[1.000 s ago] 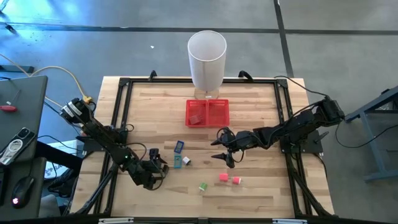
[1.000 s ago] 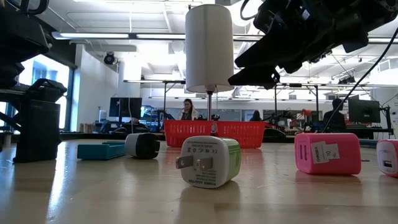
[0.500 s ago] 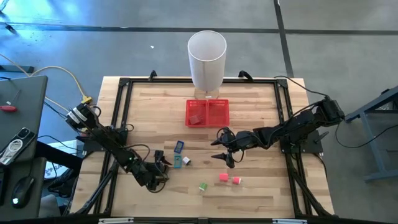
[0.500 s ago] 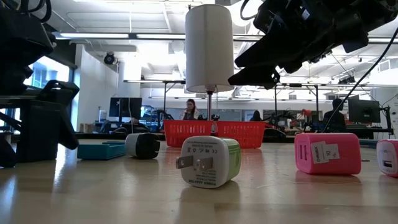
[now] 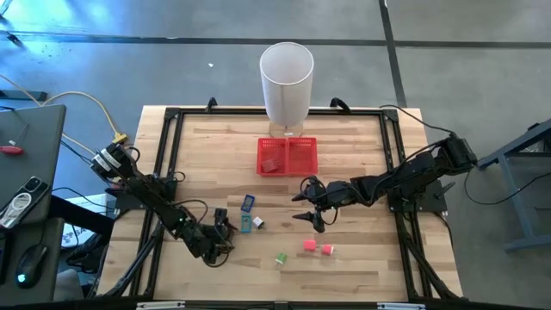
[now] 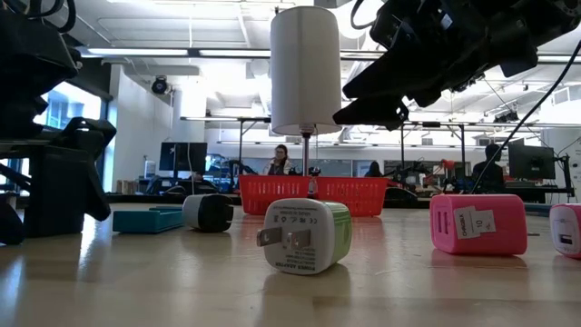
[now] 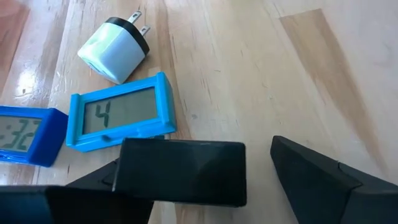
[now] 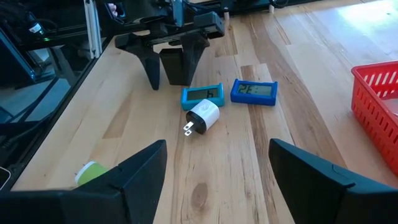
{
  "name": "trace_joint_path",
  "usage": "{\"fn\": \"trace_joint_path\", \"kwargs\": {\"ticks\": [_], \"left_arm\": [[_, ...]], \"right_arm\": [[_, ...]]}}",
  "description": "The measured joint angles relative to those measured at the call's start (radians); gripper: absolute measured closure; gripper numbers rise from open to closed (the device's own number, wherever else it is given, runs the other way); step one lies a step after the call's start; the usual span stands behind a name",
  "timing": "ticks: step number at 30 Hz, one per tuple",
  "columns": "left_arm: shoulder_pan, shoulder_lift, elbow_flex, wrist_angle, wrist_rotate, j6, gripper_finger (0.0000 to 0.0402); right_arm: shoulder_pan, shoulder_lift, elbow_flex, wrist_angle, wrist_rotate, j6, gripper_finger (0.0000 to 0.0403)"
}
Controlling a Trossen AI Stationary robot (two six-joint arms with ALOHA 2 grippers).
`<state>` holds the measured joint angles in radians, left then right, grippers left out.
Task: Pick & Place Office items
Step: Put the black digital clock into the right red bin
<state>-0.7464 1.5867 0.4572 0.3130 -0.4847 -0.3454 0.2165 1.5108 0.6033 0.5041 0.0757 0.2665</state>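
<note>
A dark brown block (image 7: 180, 171) stands on the table between the fingers of my open left gripper (image 5: 221, 224), at the near left. One finger (image 7: 311, 180) stands clear of it. Beside it lie a teal clock (image 7: 118, 118), a blue clock (image 7: 25, 134) and a white charger (image 7: 115, 50). A green-white charger (image 5: 281, 257) and two pink pieces (image 5: 317, 247) lie nearer the front. My right gripper (image 5: 308, 213) hangs open above the table's middle, with nothing between its fingers. My left gripper comes slanting down from the table's near left, its fingers on either side of the dark block. One finger (image 7: 93, 183) lies against or just beside the block's side (image 7: 121, 171); whether it touches I cannot tell. The block stands on the table.
A red mesh tray (image 5: 287, 155) with two compartments sits toward the far edge, a small piece in its left compartment. A tall white-shaded lamp (image 5: 287, 77) stands behind it. Black frame rails (image 5: 168, 164) run along the table's sides.
My left gripper has come down and a little toward the table's right, rolling slightly, so that its fingers now stand around the dark block. The block has stayed where it was.
</note>
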Motion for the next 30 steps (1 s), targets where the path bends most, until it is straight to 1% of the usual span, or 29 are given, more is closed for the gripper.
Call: {"fn": "trace_joint_path", "kwargs": {"ticks": [8, 12, 16, 20, 28, 30], "left_arm": [[0.000, 0.001, -0.001, -0.002, 0.010, 0.015, 0.0173], [0.000, 0.001, -0.001, -0.002, 0.041, 0.010, 0.0210], [0.000, 0.000, -0.001, -0.005, 0.047, 0.003, 0.0252], [0.000, 0.000, -0.002, -0.001, 0.044, -0.027, 0.0256], [0.006, -0.003, -0.005, 0.074, 0.021, -0.049, 0.0256], [0.019, -0.009, -0.005, 0.082, 0.021, -0.104, 0.0256]], "right_arm": [[0.000, 0.000, 0.000, 0.000, 0.000, 0.002, 0.0133], [0.000, 0.000, 0.000, 0.000, 0.002, 0.002, 0.0133], [0.000, 0.000, 0.000, 0.000, 0.003, 0.002, 0.0133], [0.000, 0.000, 0.000, 0.000, 0.003, 0.007, 0.0133], [0.015, 0.000, 0.000, 0.013, 0.004, 0.029, 0.0133], [0.026, 0.000, 0.000, 0.030, 0.003, 0.029, 0.0133]]}}
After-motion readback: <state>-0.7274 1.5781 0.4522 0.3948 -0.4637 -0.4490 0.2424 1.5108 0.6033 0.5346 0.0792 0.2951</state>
